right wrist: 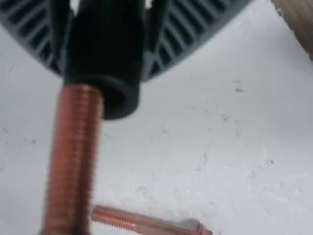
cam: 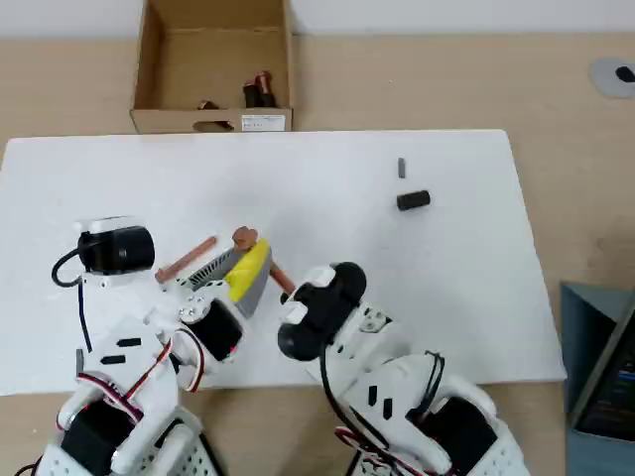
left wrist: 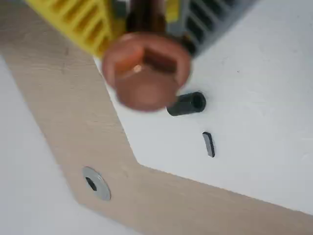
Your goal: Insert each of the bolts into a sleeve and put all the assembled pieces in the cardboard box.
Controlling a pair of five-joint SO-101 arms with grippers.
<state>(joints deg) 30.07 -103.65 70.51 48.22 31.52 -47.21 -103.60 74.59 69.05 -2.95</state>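
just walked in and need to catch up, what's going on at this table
The left gripper holds a copper bolt, and the right gripper holds a black sleeve. The bolt's threaded end is at the sleeve's mouth. A second bolt lies on the white mat, and a loose sleeve sits farther off. Some assembled pieces are already in the cardboard box.

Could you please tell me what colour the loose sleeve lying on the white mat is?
The sleeve is black, clearest in the high view.
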